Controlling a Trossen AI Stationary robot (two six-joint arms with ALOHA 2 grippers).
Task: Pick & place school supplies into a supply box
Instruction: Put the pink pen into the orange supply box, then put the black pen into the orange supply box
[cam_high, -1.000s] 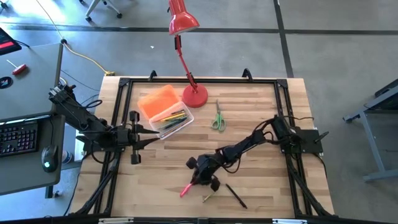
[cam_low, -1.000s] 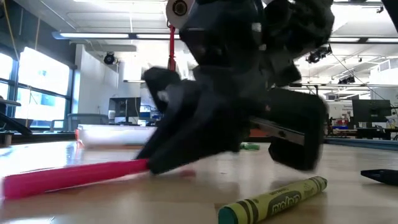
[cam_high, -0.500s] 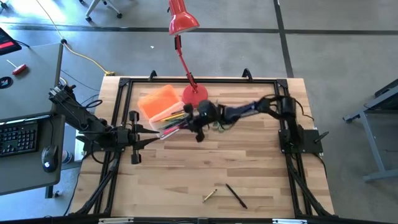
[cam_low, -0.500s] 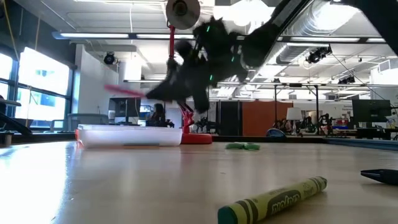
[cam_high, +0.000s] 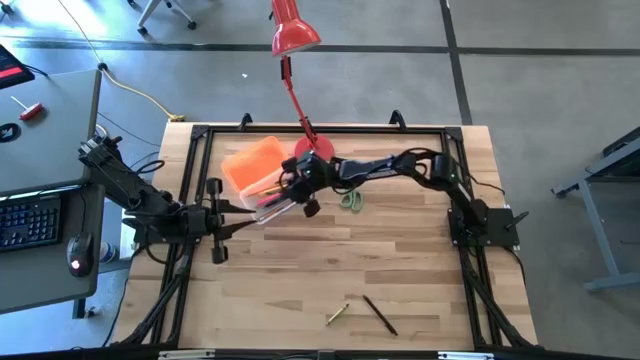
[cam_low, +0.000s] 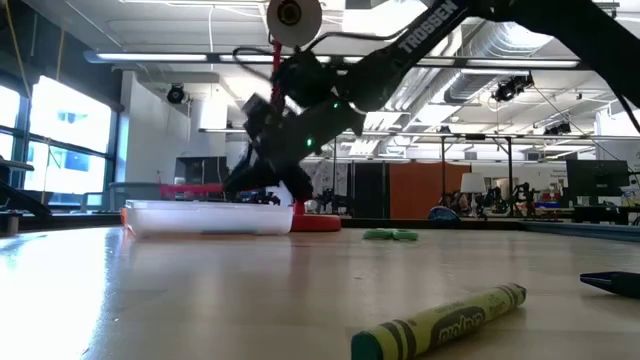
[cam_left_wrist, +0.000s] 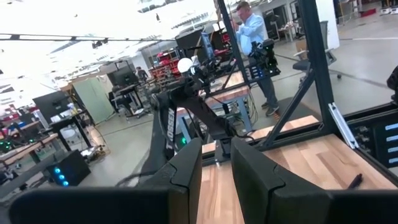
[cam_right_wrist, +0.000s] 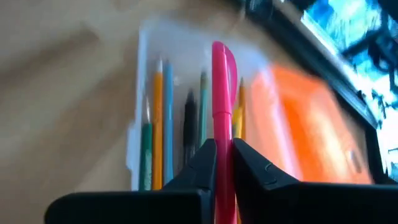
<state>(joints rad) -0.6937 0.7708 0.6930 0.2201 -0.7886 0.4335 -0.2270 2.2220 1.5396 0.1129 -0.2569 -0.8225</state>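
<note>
right gripper (cam_right_wrist: 222, 163) clamped on pink marker (cam_right_wrist: 220, 93), held over the supply box (cam_right_wrist: 146, 93).

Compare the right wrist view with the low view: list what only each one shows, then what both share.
Only the right wrist view: the pencils and pens lying inside the supply box, and its orange lid.
Only the low view: the yellow-green crayon on the near table, the green scissors, and the red lamp base.
Both: the right claw shut on the pink marker, held over the box.
</note>
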